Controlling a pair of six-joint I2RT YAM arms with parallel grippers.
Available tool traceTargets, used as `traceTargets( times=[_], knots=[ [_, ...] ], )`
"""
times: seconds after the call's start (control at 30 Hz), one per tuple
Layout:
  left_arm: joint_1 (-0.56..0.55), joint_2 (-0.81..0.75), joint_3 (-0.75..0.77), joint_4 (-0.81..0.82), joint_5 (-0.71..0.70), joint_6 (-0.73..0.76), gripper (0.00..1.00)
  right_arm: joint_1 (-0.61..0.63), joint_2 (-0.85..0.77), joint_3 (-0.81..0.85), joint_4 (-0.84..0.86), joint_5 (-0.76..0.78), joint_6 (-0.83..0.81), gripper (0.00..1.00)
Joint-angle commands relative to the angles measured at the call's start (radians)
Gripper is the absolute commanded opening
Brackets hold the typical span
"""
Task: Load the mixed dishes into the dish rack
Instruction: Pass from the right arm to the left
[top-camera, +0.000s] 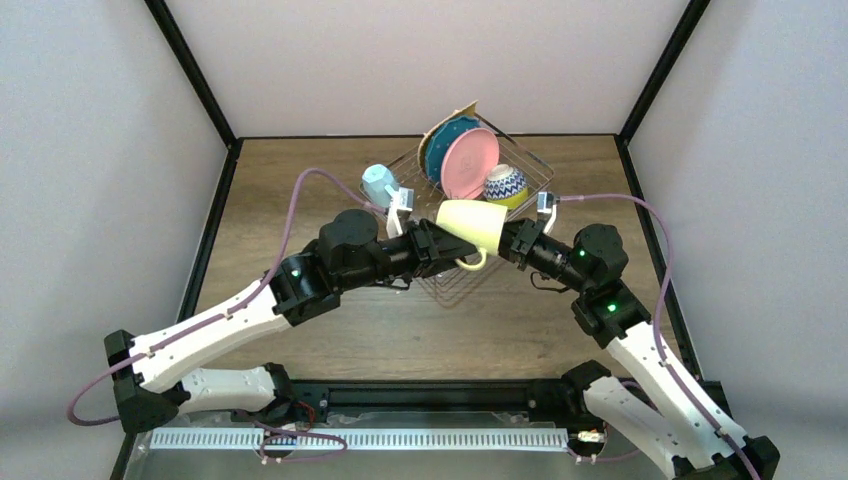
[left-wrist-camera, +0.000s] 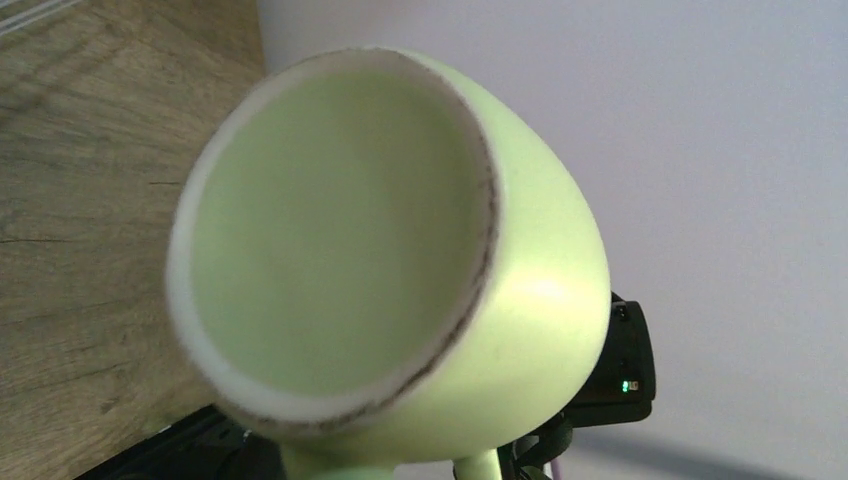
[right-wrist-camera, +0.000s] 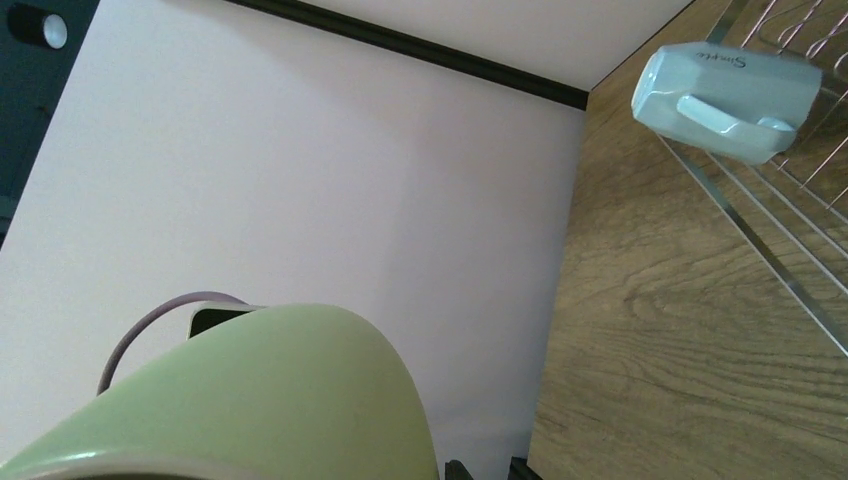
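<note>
Centrally, the left gripper (top-camera: 432, 240) and right gripper (top-camera: 508, 240) meet from opposite sides at the pale yellow-green mug (top-camera: 475, 225). The mug hangs tilted over the near part of the dish rack (top-camera: 455, 286). Both grippers' fingers are hidden, but the mug is held in the air between them. In the left wrist view the mug's base faces the camera.

In the rack's far part stand the pink round plate (top-camera: 470, 163), teal dotted plate (top-camera: 443, 145) and tan woven-look plate (top-camera: 463, 108), all on edge. The patterned bowl (top-camera: 505, 185) sits beside them. The light-blue mug (top-camera: 380, 183) lies on its side at the rack's left rim.
</note>
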Motion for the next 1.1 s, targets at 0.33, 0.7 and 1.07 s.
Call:
traceTargets(
  times=[0.33,0.7,1.07],
  knots=[
    [0.004,0.044,-0.016,0.123,0.065,-0.013,1.0,0.004,0.004,0.003,0.174,-0.089,0.077,0.01],
    [0.005,0.081,-0.024,0.192,0.087,-0.039,0.93,0.004,0.003,-0.024,0.192,-0.107,0.085,0.01],
    [0.004,0.119,-0.028,0.294,0.121,-0.062,0.69,0.003,-0.004,-0.056,0.201,-0.115,0.089,0.01]
  ],
)
